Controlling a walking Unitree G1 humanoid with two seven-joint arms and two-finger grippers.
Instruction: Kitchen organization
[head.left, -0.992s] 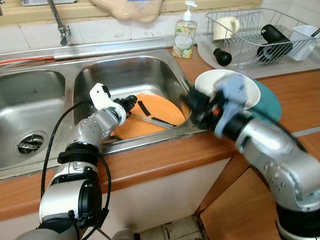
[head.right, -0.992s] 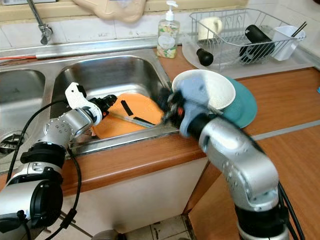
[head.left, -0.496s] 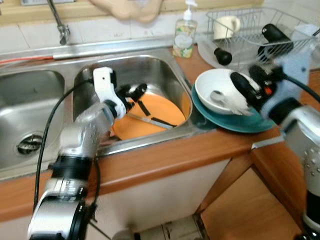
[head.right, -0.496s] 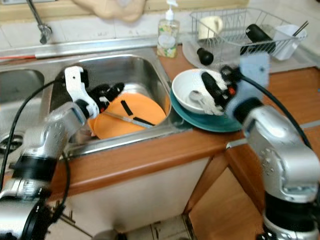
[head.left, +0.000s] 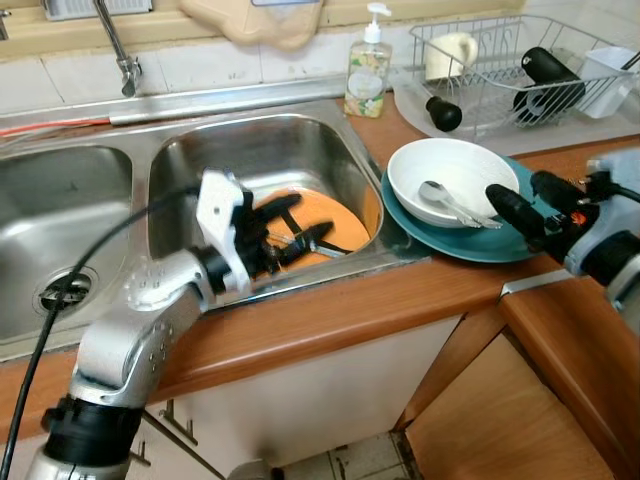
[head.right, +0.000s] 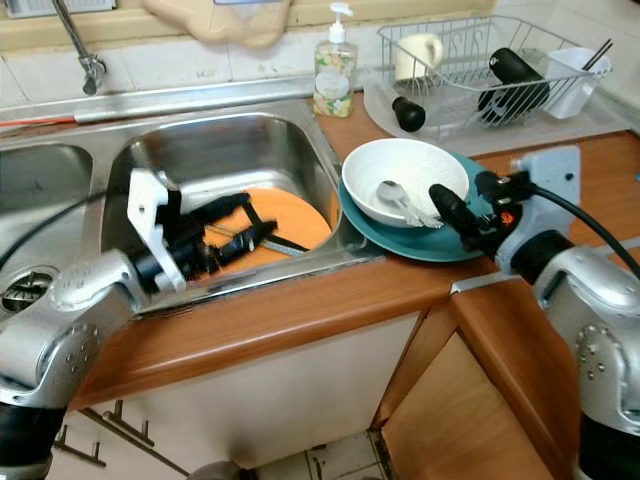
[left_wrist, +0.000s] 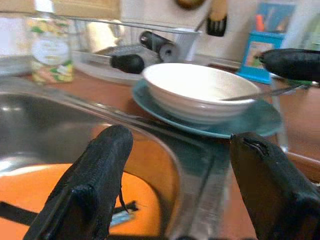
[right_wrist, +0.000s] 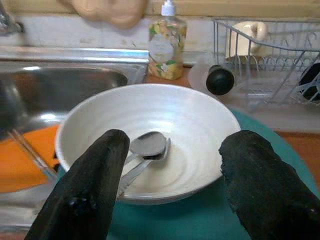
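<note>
From the head views, the left gripper (head.left: 290, 232) is seen wide open and empty over the orange plate (head.left: 335, 215) in the sink's (head.left: 250, 150) right basin. In the right wrist view, the right gripper (right_wrist: 172, 187) is spread wide, holding nothing, facing the white bowl (right_wrist: 150, 115) with spoons (right_wrist: 145, 147) on the teal plate (right_wrist: 280, 150) near the counter's front edge.

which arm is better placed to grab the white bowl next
Right. The right gripper hangs open beside the white bowl on the teal plate; the left gripper is over the sink.
</note>
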